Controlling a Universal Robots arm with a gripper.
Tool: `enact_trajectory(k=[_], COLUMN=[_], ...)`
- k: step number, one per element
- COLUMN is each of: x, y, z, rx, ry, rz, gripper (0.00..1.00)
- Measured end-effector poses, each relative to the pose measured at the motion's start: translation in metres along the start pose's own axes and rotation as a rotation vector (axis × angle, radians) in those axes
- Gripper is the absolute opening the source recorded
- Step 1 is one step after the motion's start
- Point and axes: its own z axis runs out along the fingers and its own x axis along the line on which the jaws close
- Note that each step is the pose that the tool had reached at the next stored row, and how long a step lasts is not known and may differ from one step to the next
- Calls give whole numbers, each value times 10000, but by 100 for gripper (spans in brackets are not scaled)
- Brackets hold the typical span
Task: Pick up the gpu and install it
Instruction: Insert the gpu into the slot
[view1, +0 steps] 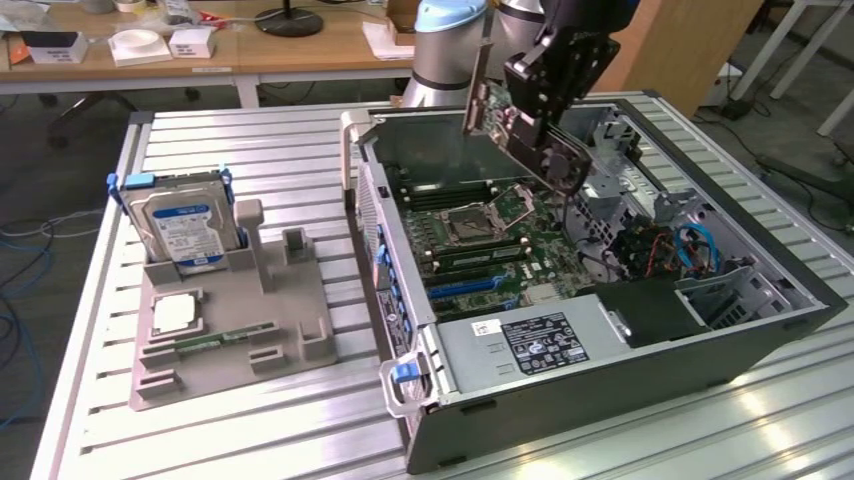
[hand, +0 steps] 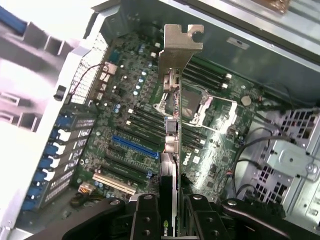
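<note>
Claw (hand: 170, 212) clamped on gpu (hand: 173, 100), card tilted above motherboard (hand: 125, 125) of open case (view1: 587, 400).

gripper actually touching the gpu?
Touching. Wrist view: the gpu stands edge-on in the gripper, with a finger pressed against each side.

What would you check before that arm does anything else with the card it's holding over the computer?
1. Grip: ok. The tool is shut on the gpu.
2. Position: ok. The gpu hangs over the open case, above the motherboard.
3. Seated in a slot: not ok. It is in the air, tilted.
4. Free slot: ok. Nothing sits in the blue slot.
5. Lined up with that slot: cannot tell.
</note>
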Motion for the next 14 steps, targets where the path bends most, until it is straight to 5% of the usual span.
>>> enact_trajectory(k=[14], x=[0], y=[-1], z=[14], rx=[-55], ry=[138], rz=[-2541], gripper=[26])
